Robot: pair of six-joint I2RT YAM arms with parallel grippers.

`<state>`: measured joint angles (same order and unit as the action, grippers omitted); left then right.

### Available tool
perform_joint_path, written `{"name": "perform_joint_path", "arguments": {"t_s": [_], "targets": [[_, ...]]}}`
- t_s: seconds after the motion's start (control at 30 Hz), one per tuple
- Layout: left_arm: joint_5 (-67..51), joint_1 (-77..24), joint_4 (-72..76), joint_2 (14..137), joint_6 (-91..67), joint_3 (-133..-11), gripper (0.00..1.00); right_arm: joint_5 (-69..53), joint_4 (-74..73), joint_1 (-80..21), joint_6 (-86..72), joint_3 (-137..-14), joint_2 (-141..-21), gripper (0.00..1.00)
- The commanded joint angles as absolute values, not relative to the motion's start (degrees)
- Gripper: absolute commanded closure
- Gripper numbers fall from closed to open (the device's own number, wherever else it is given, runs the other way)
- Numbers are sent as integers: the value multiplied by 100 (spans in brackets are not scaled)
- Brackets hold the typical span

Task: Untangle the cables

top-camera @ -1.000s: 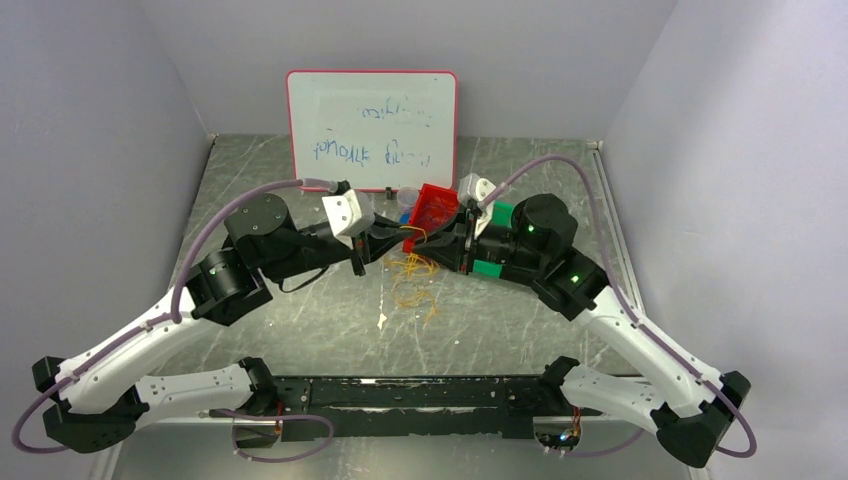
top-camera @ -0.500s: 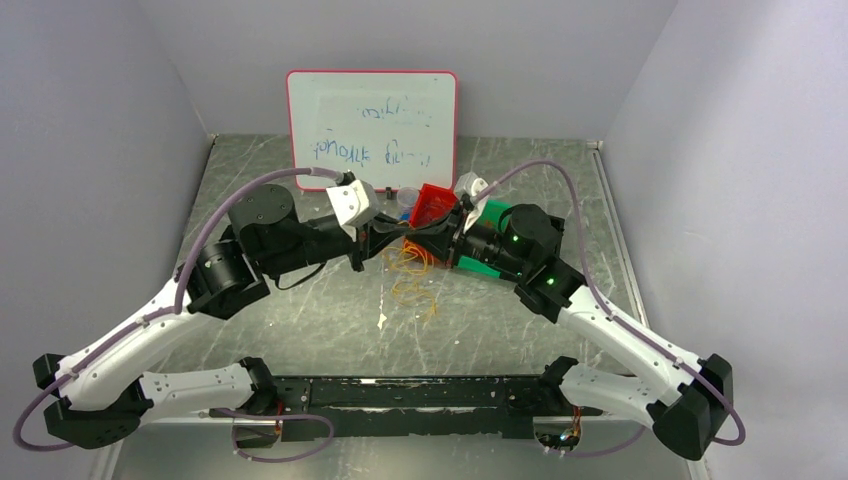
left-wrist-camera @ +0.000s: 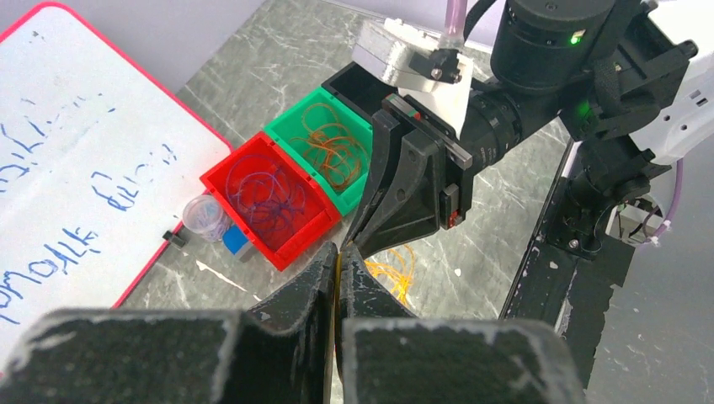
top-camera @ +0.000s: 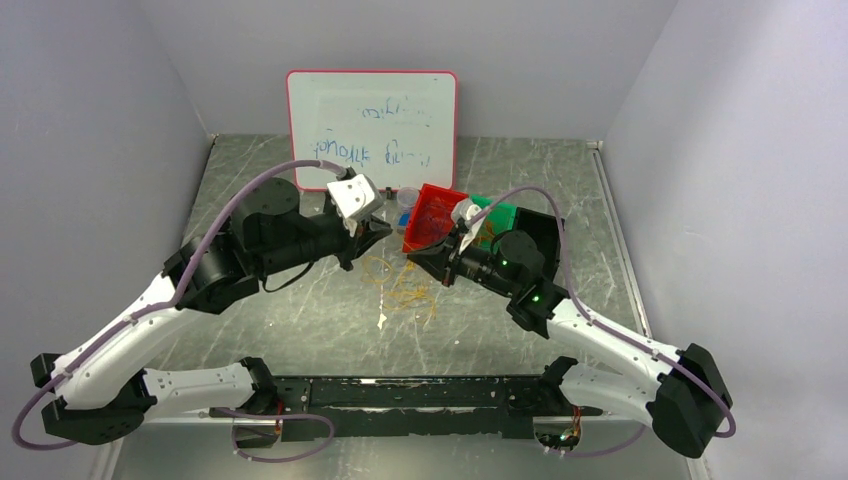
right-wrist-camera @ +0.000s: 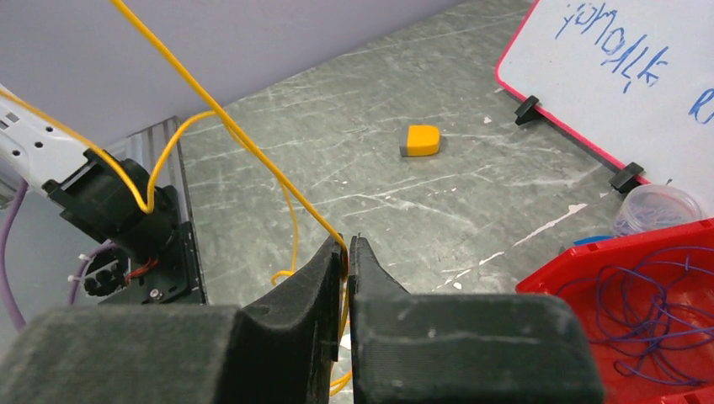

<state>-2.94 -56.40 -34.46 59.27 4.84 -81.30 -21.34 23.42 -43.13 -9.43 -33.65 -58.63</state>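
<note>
- The left gripper [left-wrist-camera: 338, 252] is closed, its dark fingers pressed together; a sliver of the yellow cable [right-wrist-camera: 253, 150] shows in the seam between them.
- The right gripper [right-wrist-camera: 348, 246] is also closed, pinching the same yellow cable at its fingertips. From there the strand rises taut toward the upper left and runs out of the right wrist view.
- A second loop of that cable hangs lower on the left, and another stretch drops below the fingers toward the desk [top-camera: 320, 320].
- In the left wrist view the right gripper is well below the left one, above the middle of the desk.
- The loose orange tangle [top-camera: 410, 295] lies on the desk just below and in front of both grippers, loops spread flat, with neither gripper touching it.
- A red bin [left-wrist-camera: 307, 238] holds thin purple-blue wires, and a green bin [left-wrist-camera: 295, 109] touching its far side holds orange wires.
- A small clear cup [left-wrist-camera: 202, 216] stands just beside the red bin, on the side nearer the whiteboard [top-camera: 372, 125].
- The whiteboard leans upright at the back of the desk, with blue handwriting on it.
- A small orange and grey block [right-wrist-camera: 419, 140] lies alone on the desk, apart from the cables.
</note>
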Motion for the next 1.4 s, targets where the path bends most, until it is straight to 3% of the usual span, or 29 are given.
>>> {"name": "perform_joint_path", "arguments": {"t_s": [0.0, 0.37, 0.9, 1.17, 1.37], "targets": [[-153, -5651, -2606, 5694, 568, -8913, 93, -1634, 1438, -4240, -888, -2896, -6091, 91], [126, -5651, -2759, 5700, 622, -9200, 93, -1604, 1379, -4241, -833, -2600, -6112, 84], [211, -5651, -2983, 5875, 782, -9731, 93, -1509, 1687, -4239, -988, -2325, -6275, 89], [162, -5651, -2966, 5891, 773, -9620, 93, -1479, 1543, -4239, -1029, -2634, -5218, 66], [54, -5651, -2907, 5956, 782, -9582, 93, -1831, 1930, -4238, -1353, -2937, -4865, 58]]}}
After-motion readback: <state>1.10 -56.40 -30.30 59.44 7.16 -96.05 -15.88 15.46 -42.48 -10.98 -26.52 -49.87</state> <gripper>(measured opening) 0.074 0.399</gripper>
